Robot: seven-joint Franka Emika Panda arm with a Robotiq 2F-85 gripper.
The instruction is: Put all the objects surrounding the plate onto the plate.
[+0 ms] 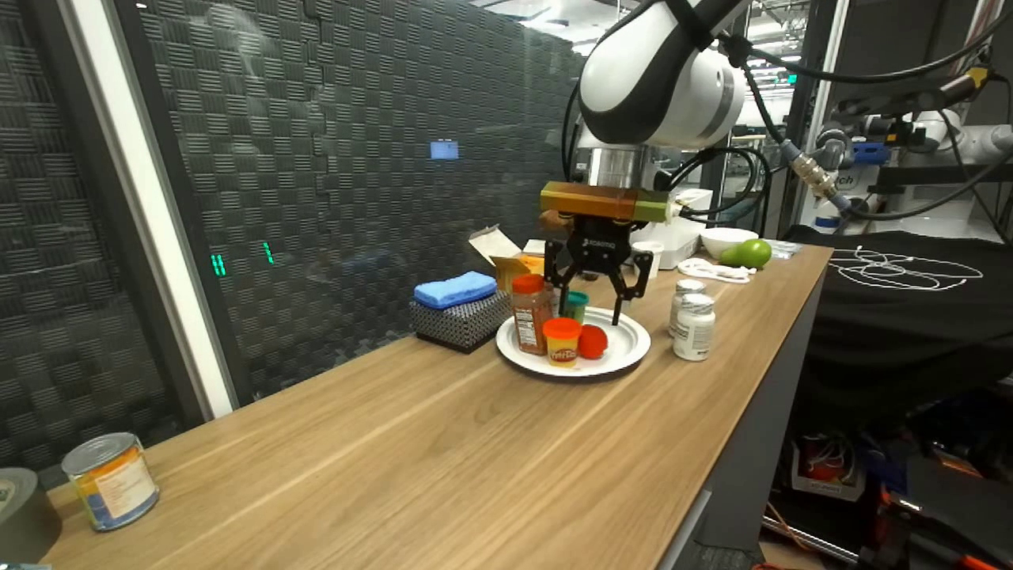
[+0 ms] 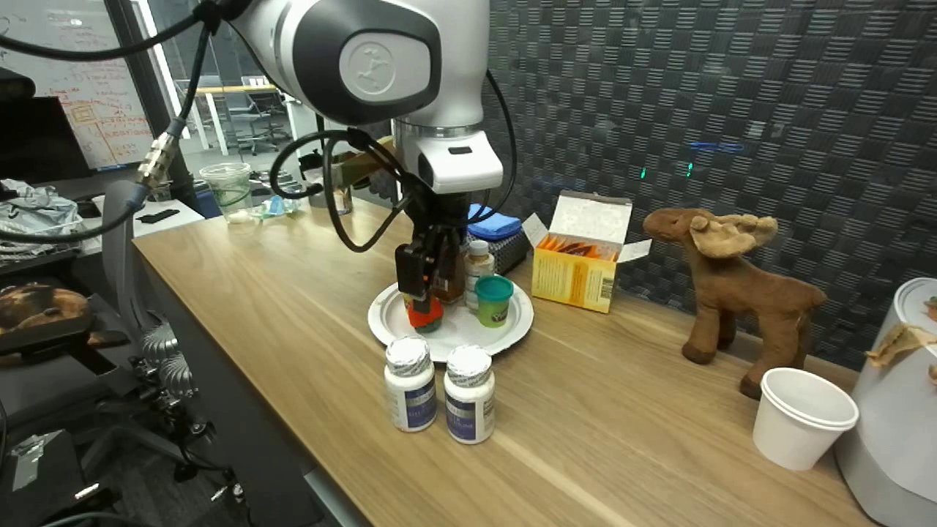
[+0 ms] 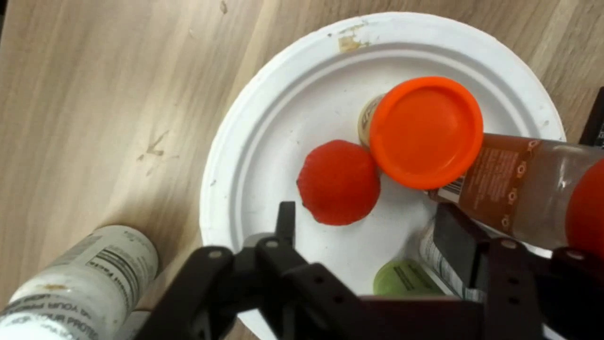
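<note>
The white plate (image 1: 637, 346) holds a spice bottle with a red cap (image 1: 530, 321), a Play-Doh tub with an orange lid (image 1: 562, 344), a red rounded object (image 3: 339, 183), a green Play-Doh tub (image 2: 493, 301) and a clear labelled bottle with a pale cap (image 2: 479, 272). Two white pill bottles stand upright on the table beside the plate: one pill bottle (image 2: 410, 388) and another pill bottle (image 2: 469, 399). My gripper (image 1: 590, 318) is open and empty, pointing down low over the plate. In the wrist view its fingertips (image 3: 366, 210) are apart, close to the red object.
A patterned box with a blue sponge (image 1: 455, 290) stands behind the plate. An open yellow box (image 2: 575, 278), a brown moose toy (image 2: 761, 293) and white cups (image 2: 798, 421) line the wall side. A can (image 1: 112, 480) stands at the far end.
</note>
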